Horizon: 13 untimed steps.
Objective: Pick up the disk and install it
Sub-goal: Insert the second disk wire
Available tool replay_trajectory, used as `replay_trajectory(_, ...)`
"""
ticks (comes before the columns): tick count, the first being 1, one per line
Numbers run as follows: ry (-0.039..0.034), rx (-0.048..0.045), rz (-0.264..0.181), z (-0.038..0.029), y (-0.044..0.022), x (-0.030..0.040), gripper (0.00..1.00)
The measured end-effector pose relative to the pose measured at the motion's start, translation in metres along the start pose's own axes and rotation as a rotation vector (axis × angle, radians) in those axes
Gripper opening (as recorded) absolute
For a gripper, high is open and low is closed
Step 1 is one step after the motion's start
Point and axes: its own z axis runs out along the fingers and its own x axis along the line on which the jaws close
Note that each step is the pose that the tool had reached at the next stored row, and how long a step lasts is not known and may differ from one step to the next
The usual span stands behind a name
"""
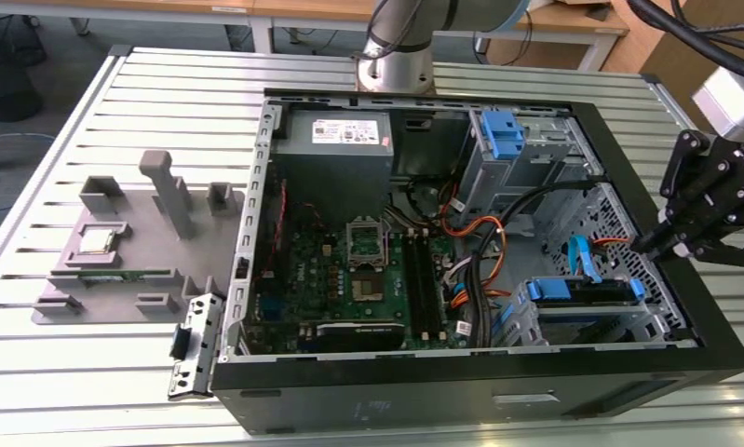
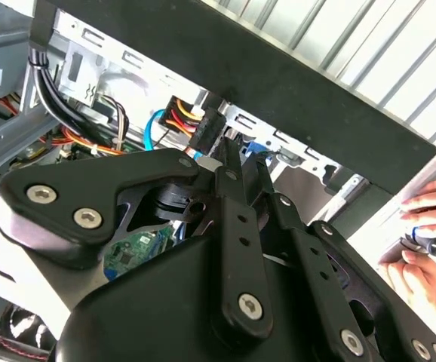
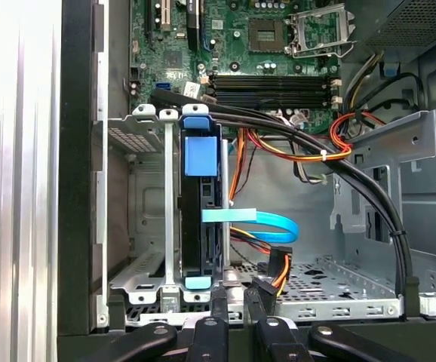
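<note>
The disk (image 1: 579, 291) sits in the drive cage at the open computer case's front corner, on the exterior view's right, with its blue carrier frame showing. In the first wrist view the disk (image 3: 200, 188) stands on edge between the cage's metal rails. My gripper (image 1: 665, 244) hangs at the case's side wall, just outside the cage, with its fingers slightly apart and nothing between them. In the first wrist view the gripper (image 3: 234, 292) is a short way from the disk's end. The fingertips (image 2: 229, 162) point into the case, close to a black cable connector (image 2: 203, 128).
Black, orange and blue cables (image 3: 278, 226) cross the bay beside the disk. A second blue bracket (image 1: 502, 135) sits in the upper cage. A grey fixture (image 1: 136, 242) lies on the slatted table at the exterior view's left. A person's hand (image 2: 429, 226) rests beside the case.
</note>
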Motion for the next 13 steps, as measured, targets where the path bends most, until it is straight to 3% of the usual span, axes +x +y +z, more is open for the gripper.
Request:
replay_trajectory(9, -0.0001, 0.0000, 0.000, 0.0013, 0.0005, -0.0168, 0.23)
replay_trajectory(13, -0.0001, 0.0000, 0.000, 0.0035, 0.0003, -0.0185, 0.23)
